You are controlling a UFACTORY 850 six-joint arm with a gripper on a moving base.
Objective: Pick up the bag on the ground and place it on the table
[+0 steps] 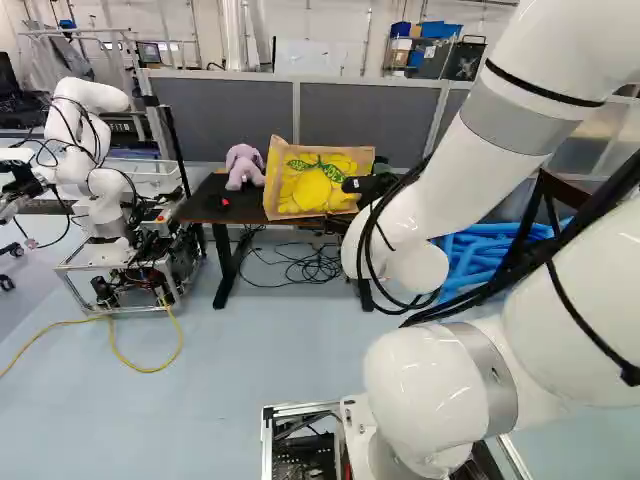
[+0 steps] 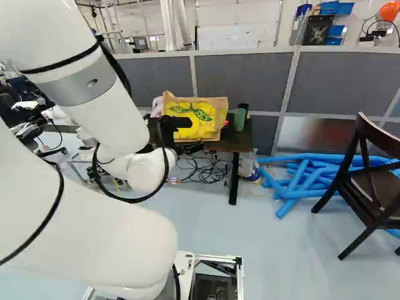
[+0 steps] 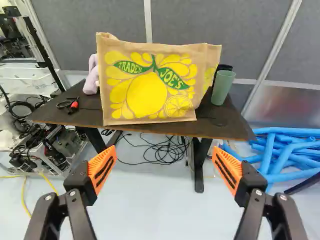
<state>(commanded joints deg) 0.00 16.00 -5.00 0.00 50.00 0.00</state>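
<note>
The bag (image 3: 150,95) stands upright on the table (image 3: 225,131), in the upper middle of the left base view and just above the middle of the right base view. The gripper (image 3: 164,150) is spread wide and empty; in the wrist view the bag is ahead of its fingers, apart from them. By the look of it the placing is done, and what remains is to draw the arm (image 1: 450,190) clear. The bag's lower edge sits near the table's front edge, so a finger catching its face or rim on the way out could tug it over and drop it. Moving forward instead could shove it back or tip it. A sideways swing might sweep the cup (image 3: 222,87), which stands close beside the bag, or the toy (image 1: 243,166) on its other side. Dipping while backing off could knock the tabletop's edge and shake everything. Straight back, slowly, seems safest.
</note>
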